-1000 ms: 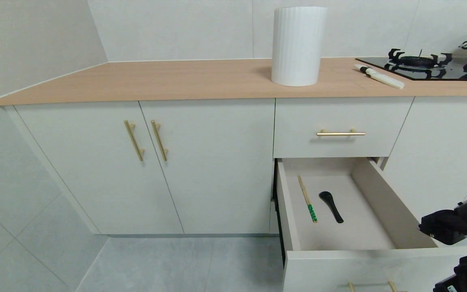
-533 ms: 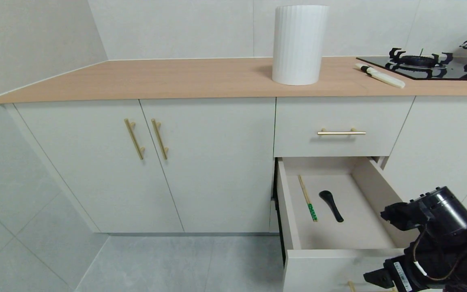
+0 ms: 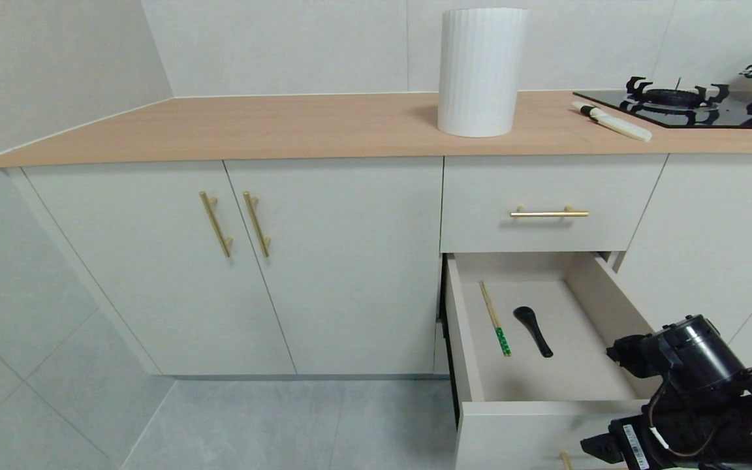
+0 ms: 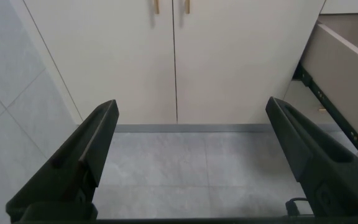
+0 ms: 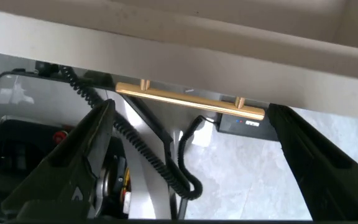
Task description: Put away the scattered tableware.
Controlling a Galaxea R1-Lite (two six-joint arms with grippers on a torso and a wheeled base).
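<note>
The lower drawer [image 3: 601, 307] stands pulled out. Inside it lie a pair of wooden chopsticks with green ends [image 3: 495, 318] and a black spoon [image 3: 532, 330], side by side. My right arm [image 3: 696, 365] sits low at the drawer's front right corner. In the right wrist view my right gripper [image 5: 191, 111] is open, fingers spread wide, just in front of the drawer's gold handle [image 5: 190, 101] and holding nothing. My left gripper [image 4: 192, 107] is open and empty above the floor, facing the cabinet doors [image 4: 173, 56].
On the wooden counter [image 3: 252, 127] stand a tall white ribbed container [image 3: 479, 72] and a white-bladed knife [image 3: 611, 122] beside the black gas stove [image 3: 676, 101]. The upper drawer [image 3: 549, 202] is closed. Grey tiled floor [image 3: 252, 424] lies open to the left.
My right arm has swung in from the right edge to the drawer's front right corner, then sunk slightly. The chopsticks and spoon have not moved.
</note>
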